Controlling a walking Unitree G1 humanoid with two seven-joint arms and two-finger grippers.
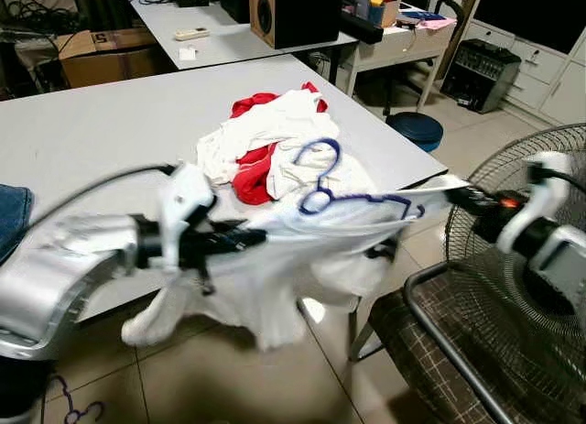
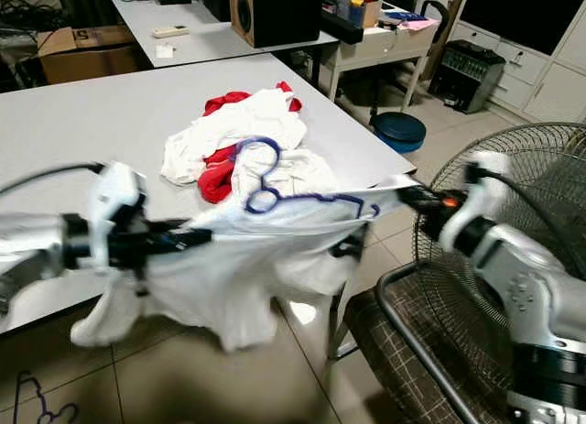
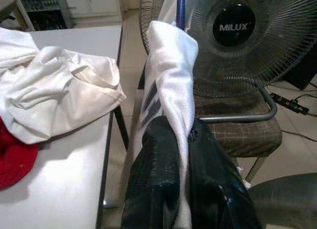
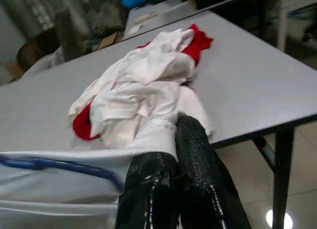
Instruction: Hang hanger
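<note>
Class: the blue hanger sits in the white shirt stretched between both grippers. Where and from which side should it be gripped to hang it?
Grip the hanger at its neck just below the hook loop, coming from above. The hook stands clear above the shirt, while an arm shows along the cloth's top edge.

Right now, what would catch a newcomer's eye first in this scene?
A white cloth garment with a blue plastic hanger in it stretches in the air between the left claw and right claw, each pinching an end, just off the grey table's front edge. Behind, white and red clothes lie heaped on the table; a black standing fan is at right.
</note>
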